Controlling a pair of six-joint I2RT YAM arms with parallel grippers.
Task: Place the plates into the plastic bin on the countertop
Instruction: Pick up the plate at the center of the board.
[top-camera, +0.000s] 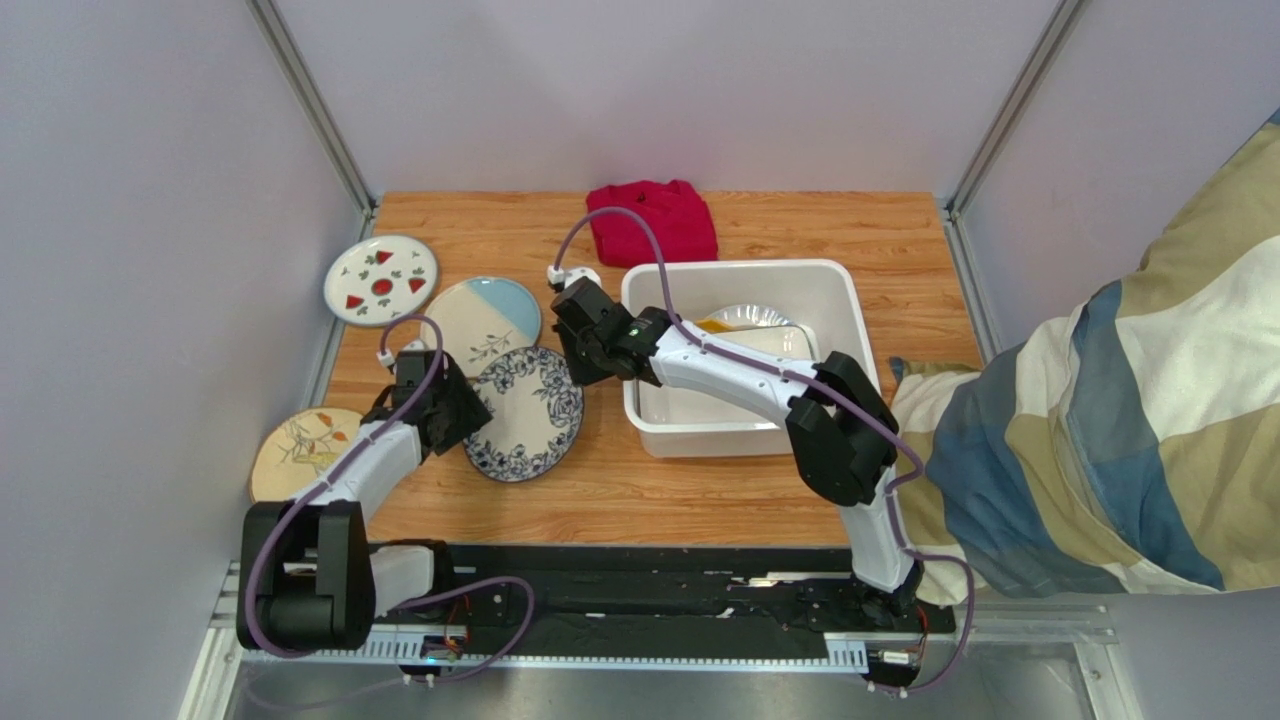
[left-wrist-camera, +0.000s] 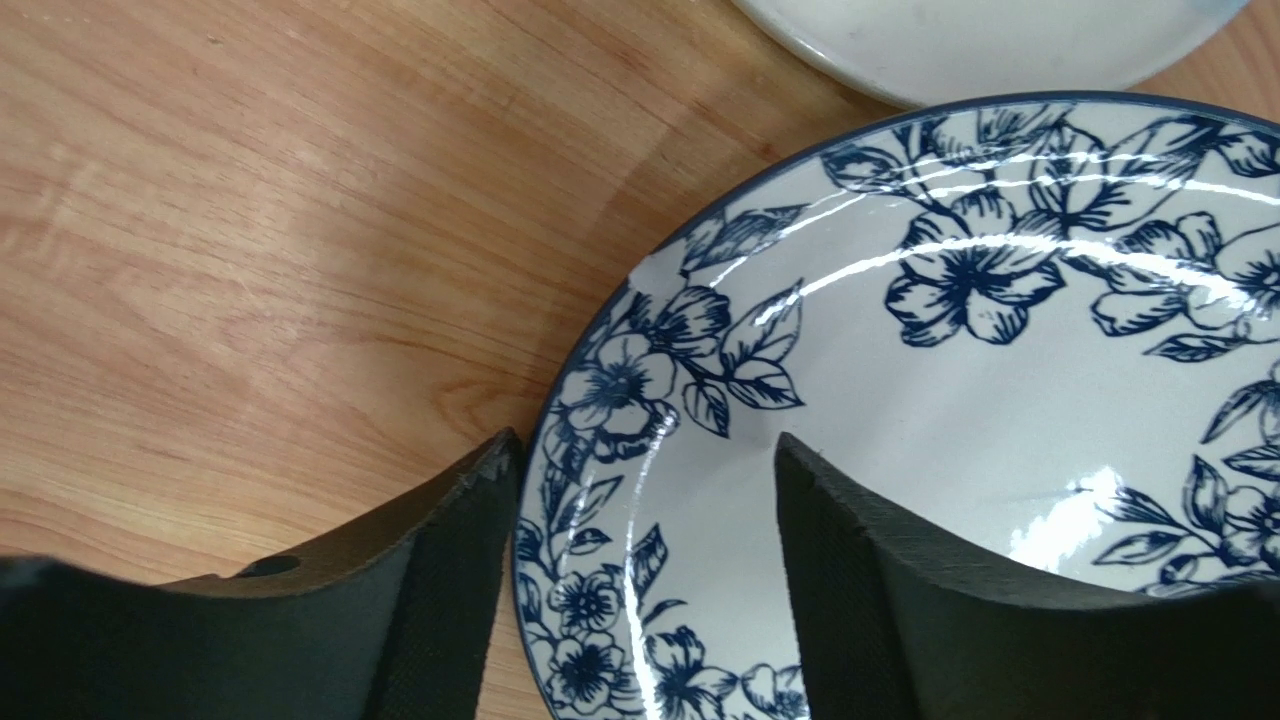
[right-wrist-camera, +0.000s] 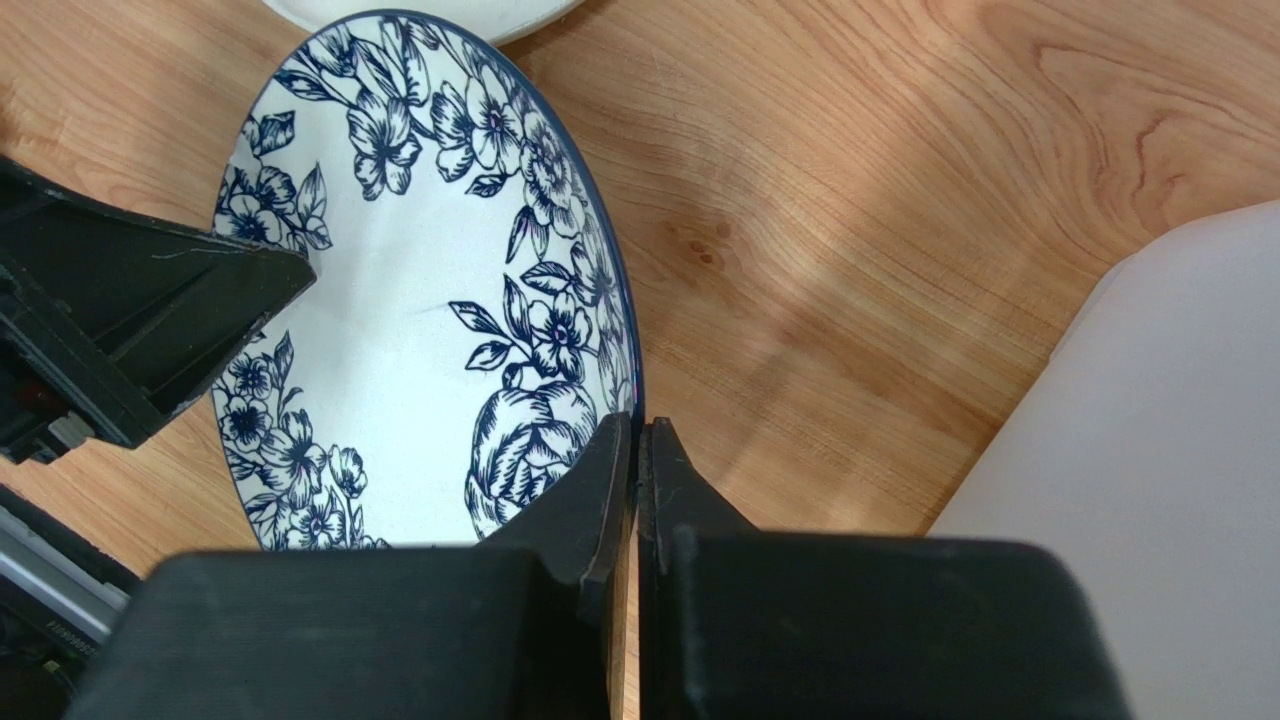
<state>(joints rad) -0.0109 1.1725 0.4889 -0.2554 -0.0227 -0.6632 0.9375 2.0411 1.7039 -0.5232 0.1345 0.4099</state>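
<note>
The blue floral plate lies on the countertop, left of the white plastic bin. My right gripper is shut on the plate's right rim, its fingertips pinching the edge. My left gripper is open and straddles the plate's left rim: one finger rests outside over the wood, the other over the plate's inside. The bin holds a yellow dish and a white plate; the right arm hides the rest of its inside.
A strawberry-print plate, a cream-and-blue plate and a leaf-sprig plate lie at the left. A folded red cloth lies behind the bin. A large patterned cloth lies at the right edge.
</note>
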